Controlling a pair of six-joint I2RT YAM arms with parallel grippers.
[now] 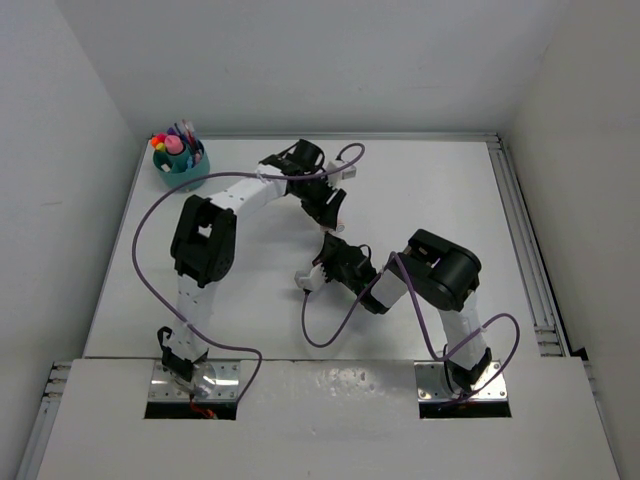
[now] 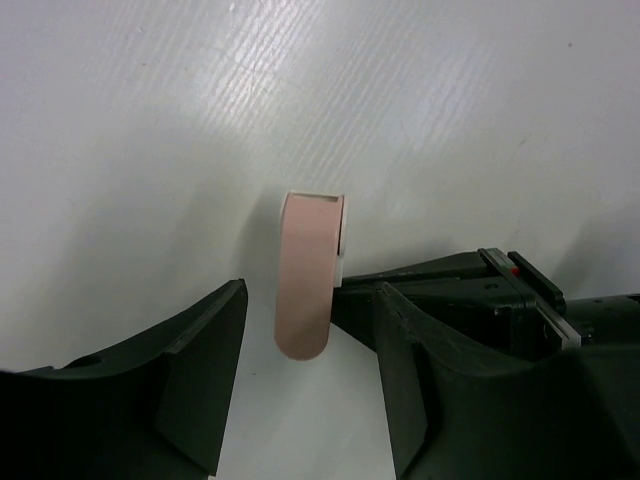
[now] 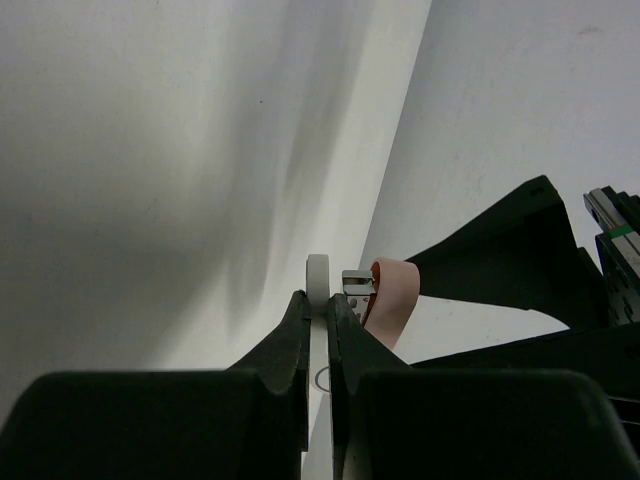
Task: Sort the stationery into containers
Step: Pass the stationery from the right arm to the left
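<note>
A small pink item with a white edge (image 2: 305,290) is held roughly level above the table. My right gripper (image 3: 320,300) is shut on its thin white part (image 3: 318,275), and the pink part with a metal piece (image 3: 388,290) shows just to the right of it. My left gripper (image 2: 310,320) is open, and the pink item is between its fingers without touching either. In the top view the two grippers meet mid-table, left gripper (image 1: 330,218) above right gripper (image 1: 328,245), and the item is hidden there. The teal cup (image 1: 183,172) at the back left holds several pieces of stationery (image 1: 176,142).
White walls enclose the table on the left, back and right. A rail (image 1: 520,230) runs along the right edge. Purple cables (image 1: 150,250) loop beside both arms.
</note>
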